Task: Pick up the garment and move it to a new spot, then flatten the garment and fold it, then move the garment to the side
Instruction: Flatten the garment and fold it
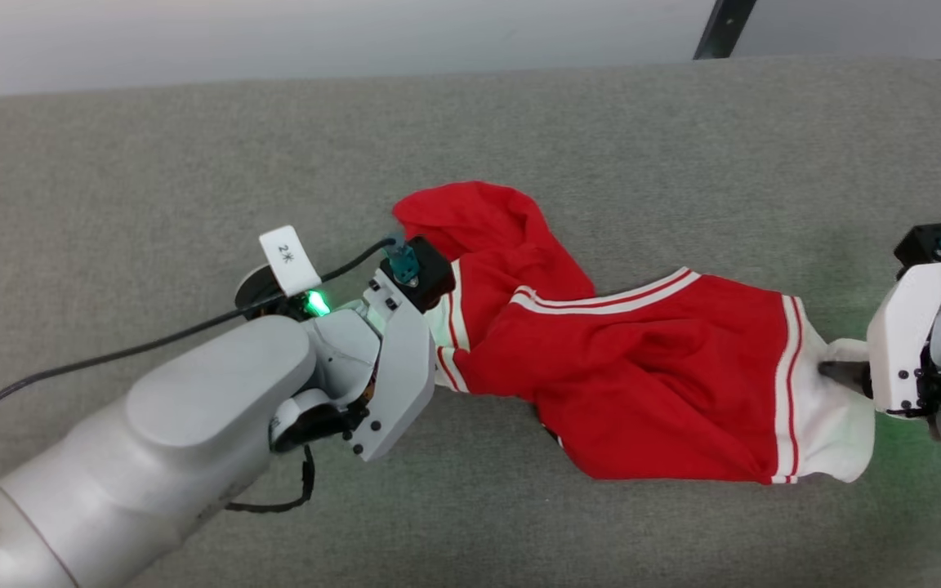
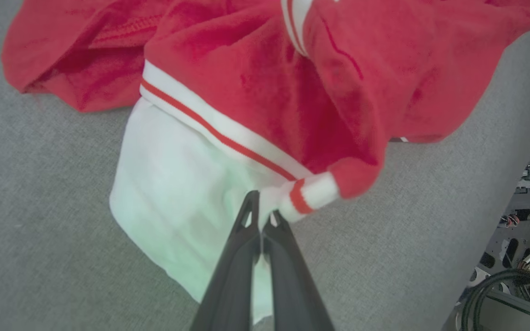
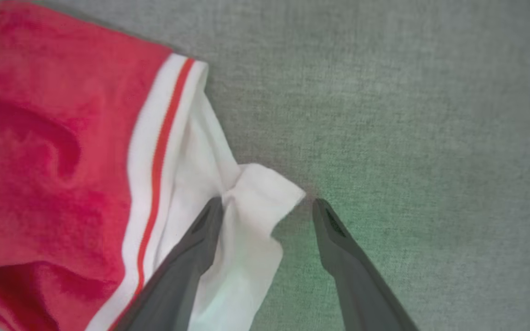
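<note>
**Mid-counter: garment lying L-to-R, one end pinched**

Across the middle of the grey fabric-covered counter (image 1: 193, 147) lies the garment (image 1: 650, 359), w/ bare cloth on every side of it. There's a wide strip up to the far edge, a narrower strip on the near side, and plenty of room to the left. The far edge runs along the top of the head view and curves into a rounded corner at upper right, where a dark post (image 1: 724, 28) stands beyond it. In my left wrist view the counter's edge cuts down the right side, w/ a machine frame (image 2: 522, 230) and wiring past it.

The garment's long axis runs left-right and dips toward me at the right end. There's a white sleeve at each end and the red body is bunched and creased btwn them. A red lump is heaped at the far-left end, and the striped trim crosses the middle.

My left claw (image 2: 261, 209) is closed tight, pinching the striped cuff of the left sleeve. My right claw (image 3: 267, 204) is spread wide at the right sleeve. One finger lies on the white cloth, a flap sits btwn the two fingers, and nothing is gripped.

A black cable (image 1: 111, 355) trails off my left arm, and a white tag (image 1: 289, 260) sits by the wrist.
</note>
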You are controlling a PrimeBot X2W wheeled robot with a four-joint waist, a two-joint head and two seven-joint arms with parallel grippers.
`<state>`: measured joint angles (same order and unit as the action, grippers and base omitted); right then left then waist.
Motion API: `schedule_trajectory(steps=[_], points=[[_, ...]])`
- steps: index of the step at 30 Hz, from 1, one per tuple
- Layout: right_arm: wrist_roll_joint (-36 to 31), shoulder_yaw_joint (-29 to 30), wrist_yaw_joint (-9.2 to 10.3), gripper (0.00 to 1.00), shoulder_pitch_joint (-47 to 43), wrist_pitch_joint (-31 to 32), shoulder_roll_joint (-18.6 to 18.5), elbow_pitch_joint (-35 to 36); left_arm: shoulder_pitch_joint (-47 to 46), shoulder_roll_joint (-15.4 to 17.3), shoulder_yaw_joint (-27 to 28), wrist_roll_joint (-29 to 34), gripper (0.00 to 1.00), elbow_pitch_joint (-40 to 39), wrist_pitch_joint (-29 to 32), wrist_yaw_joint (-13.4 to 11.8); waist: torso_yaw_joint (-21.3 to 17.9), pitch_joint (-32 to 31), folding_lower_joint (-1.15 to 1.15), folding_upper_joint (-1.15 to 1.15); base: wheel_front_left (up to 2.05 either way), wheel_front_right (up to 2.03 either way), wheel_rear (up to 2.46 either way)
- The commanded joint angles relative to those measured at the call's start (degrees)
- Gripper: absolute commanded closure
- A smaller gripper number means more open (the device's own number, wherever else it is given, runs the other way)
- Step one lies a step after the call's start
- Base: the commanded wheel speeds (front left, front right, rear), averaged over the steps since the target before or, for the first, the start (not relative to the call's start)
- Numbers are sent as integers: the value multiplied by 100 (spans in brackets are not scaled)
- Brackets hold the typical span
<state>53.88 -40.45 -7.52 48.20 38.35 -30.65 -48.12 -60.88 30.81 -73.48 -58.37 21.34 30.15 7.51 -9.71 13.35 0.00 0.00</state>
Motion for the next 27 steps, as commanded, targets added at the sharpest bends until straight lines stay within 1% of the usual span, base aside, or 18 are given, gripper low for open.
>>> schedule_trajectory(steps=[1,3,4,5,7,10,17,22,27], points=[[44,8,6,0,93,57,67,-165,-61,-31,4,7,100,33,-22,-5,77,56,0,0,0,0,0],[90,3,6,0,163,164,185,-408,-76,-60,4,-12,100,58,-34,-5,109,66,0,0,0,0,0],[81,-1,6,53,192,183,213,-514,-84,-78,4,-24,100,79,-39,-5,129,66,0,0,0,0,0],[65,-23,6,100,220,169,253,-589,-88,-96,3,-43,100,101,-51,-5,143,63,0,0,0,0,0],[120,-11,6,100,254,141,307,-707,-94,-127,3,-78,100,149,-81,-5,162,38,0,0,0,0,0],[179,-7,6,100,347,138,289,-813,-84,-126,4,-108,100,236,-105,-5,170,-50,0,0,0,0,0],[281,-66,6,100,664,38,230,-621,-251,-96,5,-290,100,450,-182,-5,157,-375,0,0,0,0,0],[347,-143,6,100,1043,-312,286,-230,-611,-102,4,-429,100,772,-269,-5,139,-706,0,0,0,0,0],[164,-333,6,100,1530,-1067,308,236,-1171,-109,57,-350,100,1421,-558,-6,120,-1043,0,0,0,0,0]])
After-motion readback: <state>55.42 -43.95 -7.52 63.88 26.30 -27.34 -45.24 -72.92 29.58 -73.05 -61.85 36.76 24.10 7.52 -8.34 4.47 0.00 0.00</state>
